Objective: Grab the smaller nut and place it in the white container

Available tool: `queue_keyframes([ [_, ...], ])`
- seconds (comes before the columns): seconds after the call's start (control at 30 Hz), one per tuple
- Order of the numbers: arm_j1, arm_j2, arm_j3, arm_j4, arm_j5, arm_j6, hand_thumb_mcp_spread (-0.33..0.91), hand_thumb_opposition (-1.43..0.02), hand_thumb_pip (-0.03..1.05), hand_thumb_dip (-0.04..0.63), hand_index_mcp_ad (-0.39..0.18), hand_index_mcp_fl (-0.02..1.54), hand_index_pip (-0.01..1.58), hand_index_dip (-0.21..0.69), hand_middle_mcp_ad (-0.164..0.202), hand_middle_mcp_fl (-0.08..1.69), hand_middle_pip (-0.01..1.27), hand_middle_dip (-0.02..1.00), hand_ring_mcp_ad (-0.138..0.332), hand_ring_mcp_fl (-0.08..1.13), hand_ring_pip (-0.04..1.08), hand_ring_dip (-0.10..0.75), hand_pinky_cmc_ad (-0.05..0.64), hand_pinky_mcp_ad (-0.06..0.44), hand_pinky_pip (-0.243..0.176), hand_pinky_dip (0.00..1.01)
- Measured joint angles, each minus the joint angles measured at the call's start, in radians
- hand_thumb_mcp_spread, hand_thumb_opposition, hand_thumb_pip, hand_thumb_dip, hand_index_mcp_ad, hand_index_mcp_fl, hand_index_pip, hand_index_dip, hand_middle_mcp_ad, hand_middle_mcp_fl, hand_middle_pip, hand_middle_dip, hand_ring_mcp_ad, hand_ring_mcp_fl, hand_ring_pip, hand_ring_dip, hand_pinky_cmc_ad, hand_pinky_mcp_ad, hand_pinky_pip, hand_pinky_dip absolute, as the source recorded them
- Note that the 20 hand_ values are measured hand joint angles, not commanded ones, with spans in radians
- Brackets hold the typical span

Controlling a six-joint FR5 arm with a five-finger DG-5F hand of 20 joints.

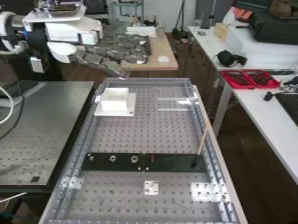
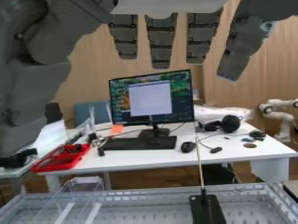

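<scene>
We see the hand (image 1: 120, 50) open, fingers extended, raised near the worktop's (image 1: 123, 135) far end; smaller nut (image 1: 91, 158) on black bar (image 1: 103, 166), larger nut (image 1: 113, 159) between it and bearing (image 1: 134, 159); white container (image 1: 114, 106) upright, well apart from bar, toward far end

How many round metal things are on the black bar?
3, in a row, left to right in the high view: the smaller nut, the larger nut and the bearing.
</scene>
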Motion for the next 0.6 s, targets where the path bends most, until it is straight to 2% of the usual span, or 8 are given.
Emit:
queue_keyframes([
  [0.17, -0.019, 0.031, -0.051, 0.024, -0.02, -0.008, 0.26, -0.71, 0.42, 0.052, -0.068, 0.07, 0.1, -0.049, 0.087, 0.06, 0.14, 0.16, 0.183, 0.0, 0.12, 0.037, 0.349, 0.304, -0.075, 0.45],
  [0.6, -0.064, 0.128, -0.149, 0.021, -0.029, -0.009, 0.27, -0.73, 0.44, 0.063, -0.068, 0.07, 0.1, -0.051, 0.087, 0.06, 0.14, 0.16, 0.183, 0.0, 0.12, 0.037, 0.36, 0.305, -0.075, 0.45],
])
